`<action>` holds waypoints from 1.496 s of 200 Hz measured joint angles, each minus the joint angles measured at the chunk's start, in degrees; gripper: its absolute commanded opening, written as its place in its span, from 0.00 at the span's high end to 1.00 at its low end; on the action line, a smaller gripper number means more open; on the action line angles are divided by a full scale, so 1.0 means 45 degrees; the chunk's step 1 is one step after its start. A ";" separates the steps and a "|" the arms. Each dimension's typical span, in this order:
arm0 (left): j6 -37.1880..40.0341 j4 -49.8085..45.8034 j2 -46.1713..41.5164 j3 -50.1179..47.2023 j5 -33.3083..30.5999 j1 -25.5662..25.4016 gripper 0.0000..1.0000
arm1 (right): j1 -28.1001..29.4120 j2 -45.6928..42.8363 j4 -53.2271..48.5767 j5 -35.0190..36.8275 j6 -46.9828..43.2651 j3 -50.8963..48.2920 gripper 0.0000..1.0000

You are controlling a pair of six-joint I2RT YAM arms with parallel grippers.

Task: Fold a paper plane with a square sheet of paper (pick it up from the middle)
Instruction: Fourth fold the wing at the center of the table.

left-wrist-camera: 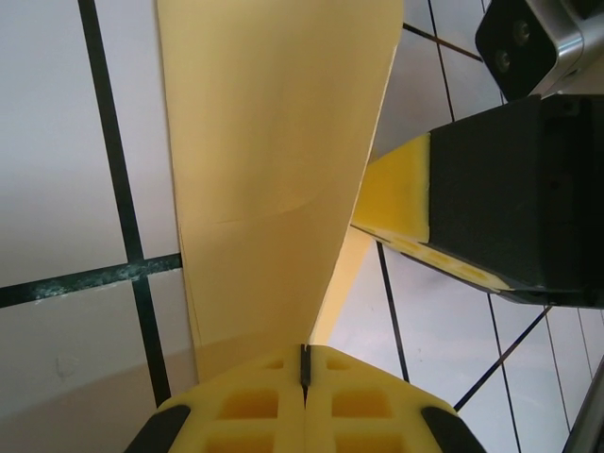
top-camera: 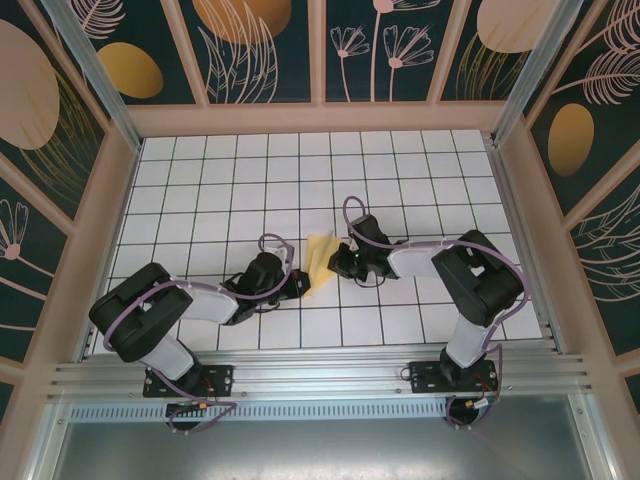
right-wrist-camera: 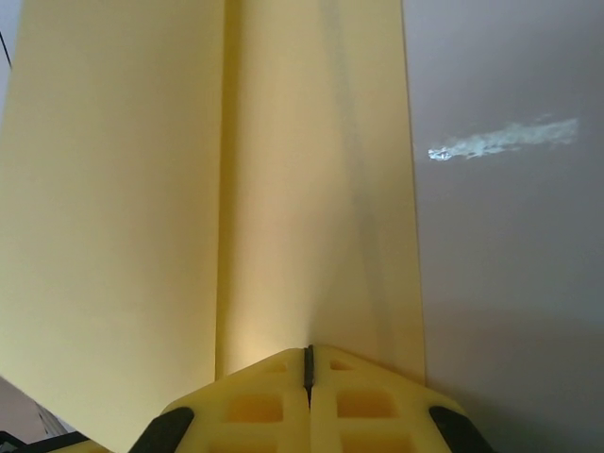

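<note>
The square sheet of paper (top-camera: 320, 256) is pale yellow and folded into a slim, long shape with a centre crease. It lies on the white grid table between both grippers. My left gripper (top-camera: 302, 287) is shut on its near end. In the left wrist view the paper (left-wrist-camera: 274, 170) rises from the closed yellow pads of that gripper (left-wrist-camera: 304, 366). My right gripper (top-camera: 339, 261) is shut on the paper's right side. In the right wrist view the folded layers (right-wrist-camera: 142, 189) fan out from the closed right gripper (right-wrist-camera: 308, 360). One right finger pad (left-wrist-camera: 396, 203) shows in the left wrist view, touching the paper.
The white tiled table (top-camera: 250, 180) is ringed by a low wooden wall (top-camera: 320, 118) and patterned panels. An aluminium rail (top-camera: 320, 375) runs along the near edge by the arm bases.
</note>
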 measured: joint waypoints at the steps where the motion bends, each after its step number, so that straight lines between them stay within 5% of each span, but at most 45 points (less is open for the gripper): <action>1: 0.0000 0.0000 -0.0005 -0.0005 0.0000 0.0005 1.00 | 0.0000 0.0000 0.0000 0.0005 0.0000 0.0000 0.92; 299: -0.1219 0.1865 0.0811 -0.0899 0.0355 0.0384 1.00 | 0.0495 -0.0238 -0.0874 0.0495 -0.0350 0.0520 0.90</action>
